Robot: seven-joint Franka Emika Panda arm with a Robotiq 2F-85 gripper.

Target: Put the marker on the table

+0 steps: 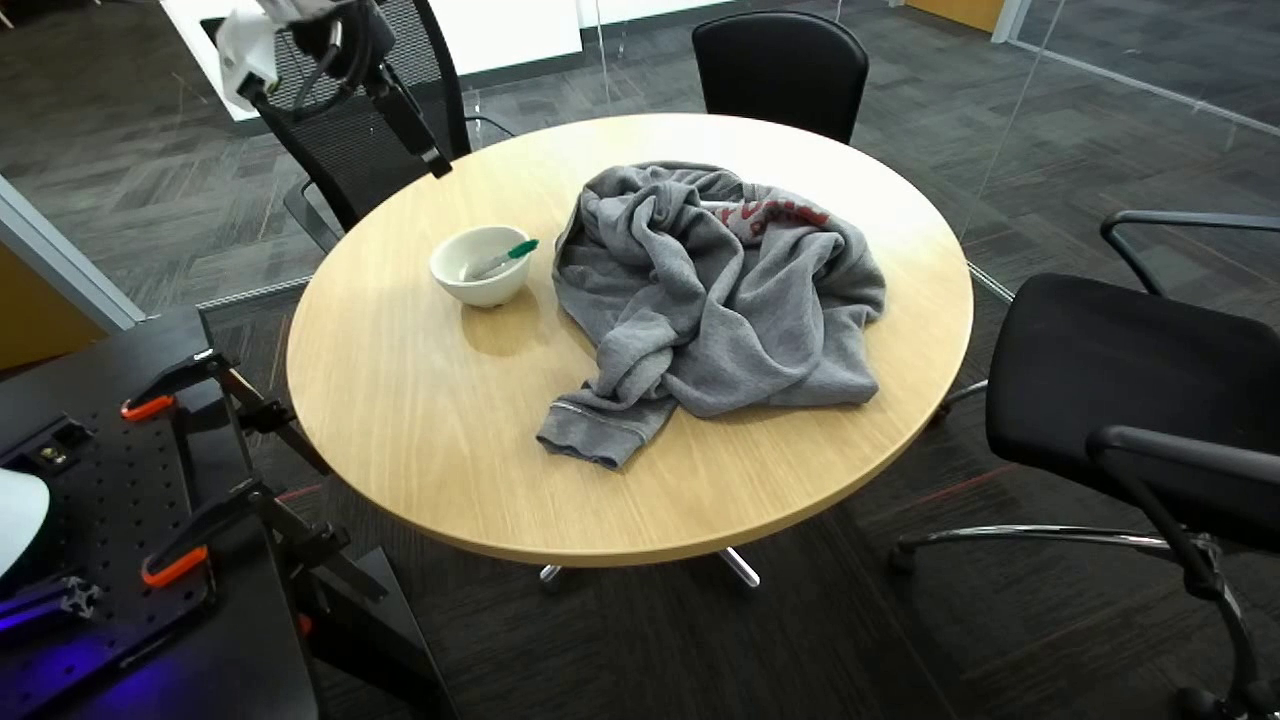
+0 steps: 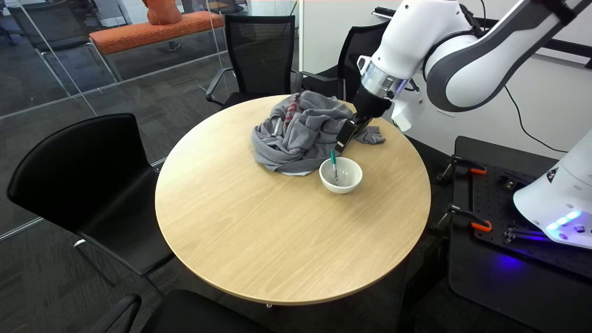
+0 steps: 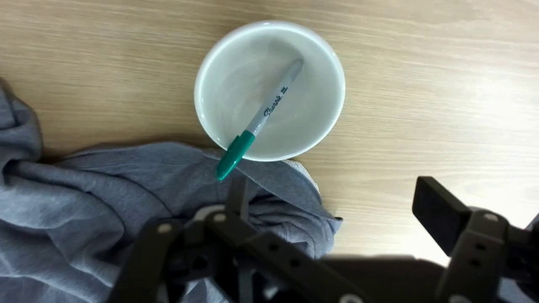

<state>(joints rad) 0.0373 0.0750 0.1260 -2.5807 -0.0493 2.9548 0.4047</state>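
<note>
The robot arm (image 2: 407, 41) slants down near the white bowl (image 3: 320, 105), its gripper (image 3: 332, 195) tilted, higher than the bowl, fingers well apart. I see the marker (image 3: 273, 103) leaning inside the bowl, green cap past the rim, bowl resting on the table (image 2: 277, 231). In both exterior views the arm is partly cut off; the gripper hides some of the grey sweatshirt (image 2: 314, 127) beside the bowl

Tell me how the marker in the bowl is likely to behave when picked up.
The marker is probably stiff and light, given its straight, slim body. It may slide or swivel if nudged, since it leans in the glossy bowl, cap jutting out. Set on the table, that rounded body could roll.
</note>
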